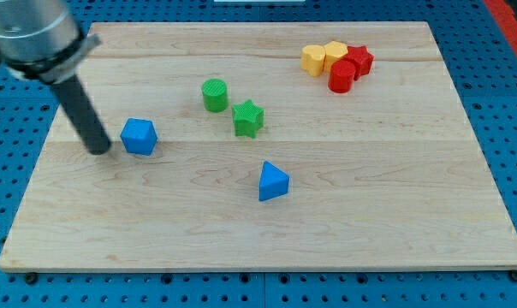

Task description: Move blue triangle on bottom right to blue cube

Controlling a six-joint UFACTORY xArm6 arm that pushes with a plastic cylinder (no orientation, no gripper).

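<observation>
My tip is down on the tabletop, far left, just left of the blue cube, small gap, not touching. Tool is a plain rod: no jaws, nothing held. Blue triangle sits near centre, nearer the front edge, well right of the cube, standing alone. Green cylinder and green star lie close together between them, farther back. Far right corner: two yellow blocks, red cylinder, red star, all bunched and touching.
</observation>
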